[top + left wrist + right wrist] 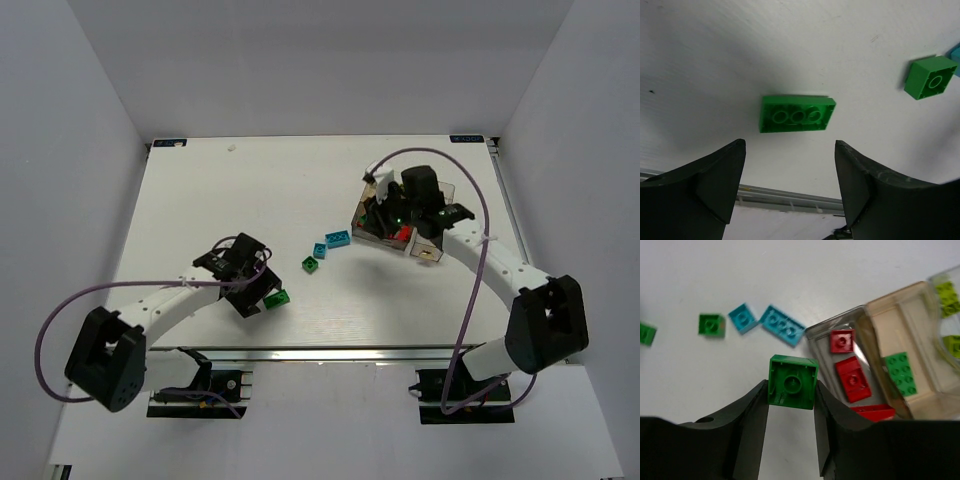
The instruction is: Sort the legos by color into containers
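Green lego (792, 381) is pinched in the right tool (791, 390) just left of the red-brick container (820, 352), and the container holding green (892, 327) lies one further back, while the left tool (790, 150) hangs spread near a long green brick (796, 114) lying crosswise.

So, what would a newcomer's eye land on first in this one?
The right gripper pinches a dark green square brick just short of the clear containers, the nearest of which holds red bricks. On the other side, the left gripper hangs open over a long green brick lying underside up on the white table.
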`<state>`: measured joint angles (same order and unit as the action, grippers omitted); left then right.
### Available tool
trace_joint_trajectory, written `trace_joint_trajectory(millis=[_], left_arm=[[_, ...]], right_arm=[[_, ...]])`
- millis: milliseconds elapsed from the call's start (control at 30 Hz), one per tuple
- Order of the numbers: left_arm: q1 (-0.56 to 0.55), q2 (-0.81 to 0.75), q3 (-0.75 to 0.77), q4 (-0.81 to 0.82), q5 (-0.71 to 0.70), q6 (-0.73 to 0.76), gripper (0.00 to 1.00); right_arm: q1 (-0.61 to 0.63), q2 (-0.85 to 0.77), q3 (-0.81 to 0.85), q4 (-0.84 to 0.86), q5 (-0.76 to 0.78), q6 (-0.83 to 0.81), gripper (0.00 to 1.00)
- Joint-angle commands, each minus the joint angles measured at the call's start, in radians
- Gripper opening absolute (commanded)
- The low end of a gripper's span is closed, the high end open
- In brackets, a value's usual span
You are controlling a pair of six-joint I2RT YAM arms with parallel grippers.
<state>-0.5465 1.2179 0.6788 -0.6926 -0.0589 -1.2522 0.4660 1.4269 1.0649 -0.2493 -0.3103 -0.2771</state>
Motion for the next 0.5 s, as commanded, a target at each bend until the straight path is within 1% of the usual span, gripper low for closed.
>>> trace_joint_trajectory(millis=[0,33,100,133,200,300,467], left_arm=[[-0.013,0.069,0.090,-0.038,0.045,-0.068,0.82],[-0.013,0.083,0.112,-0.042,0.054,-0.073,0.82],[-0.013,0.106,0.128,-0.051,0.057,-0.095,0.82],[-0.013,0.123,0.137,-0.056,0.092,-0.101,0.82],[-0.013,0.130,0.142,-0.070,0.097,-0.124,0.82],[-0.013,0.137,0.139,-0.081,0.100,-0.150,0.83],[-0.013,0.150,0.128,-0.074,0.113,-0.159,0.83]], right_arm=[[-0.072,0.076,0.134,-0.082,0.140,0.171,0.00],[-0.108,0.119,0.168,-0.111,0.137,0.182,0.00],[-0.153,0.144,0.181,-0.102,0.131,0.184,0.00],[-0.173,0.171,0.191,-0.107,0.131,0.184,0.00],[-0.217,0.222,0.237,-0.125,0.125,0.190,0.00],[-0.248,0.271,0.300,-0.163,0.112,0.191,0.00],[-0.297,0.339,0.351,-0.165,0.123,0.177,0.00]])
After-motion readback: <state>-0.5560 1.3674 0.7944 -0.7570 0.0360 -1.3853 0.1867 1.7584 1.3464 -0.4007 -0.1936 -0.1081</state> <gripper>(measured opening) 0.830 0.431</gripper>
